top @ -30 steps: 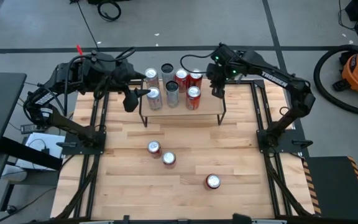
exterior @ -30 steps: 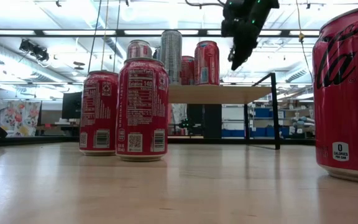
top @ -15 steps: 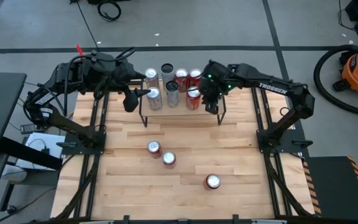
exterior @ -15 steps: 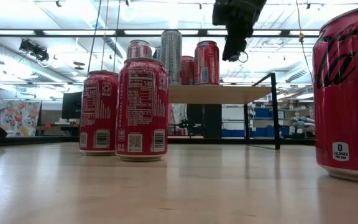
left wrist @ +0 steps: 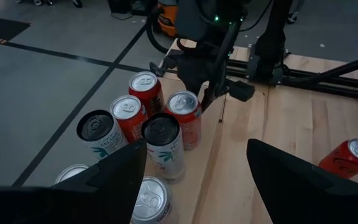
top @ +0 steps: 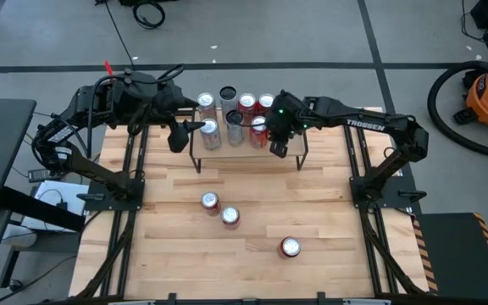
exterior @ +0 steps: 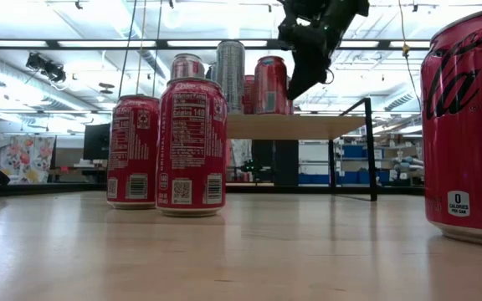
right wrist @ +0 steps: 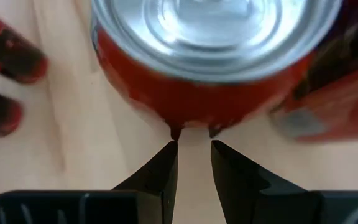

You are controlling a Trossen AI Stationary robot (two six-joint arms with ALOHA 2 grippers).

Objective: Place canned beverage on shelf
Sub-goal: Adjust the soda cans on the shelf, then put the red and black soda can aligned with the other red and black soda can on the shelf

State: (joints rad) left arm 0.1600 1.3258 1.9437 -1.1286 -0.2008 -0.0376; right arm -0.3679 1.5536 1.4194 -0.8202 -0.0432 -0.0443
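Since the earlier frame, the right gripper (top: 279,149) has been swung from the right end of the shelf (top: 288,158) inward along its front edge, and is now set against the front right red can (top: 259,129) on the board. Its fingers (right wrist: 165,163) are drawn nearly together with only a narrow slit between them, their tips touching the red wall of that can (right wrist: 211,81) just under its silver rim; nothing is clamped between them. In the low view the same gripper (exterior: 295,82) is seen slanted down beside the red can (exterior: 271,84), which stands upright on the shelf (exterior: 295,126). Seven cans are gathered on the board, among them two dark-topped cans (left wrist: 163,147) and a silver-topped one (top: 209,131). The left gripper (top: 186,131) has been kept at the shelf's left end, its fingers (left wrist: 114,174) spread wide and empty. Three more red cans (top: 211,202) are left standing on the wooden table (top: 329,220), well apart from the shelf.
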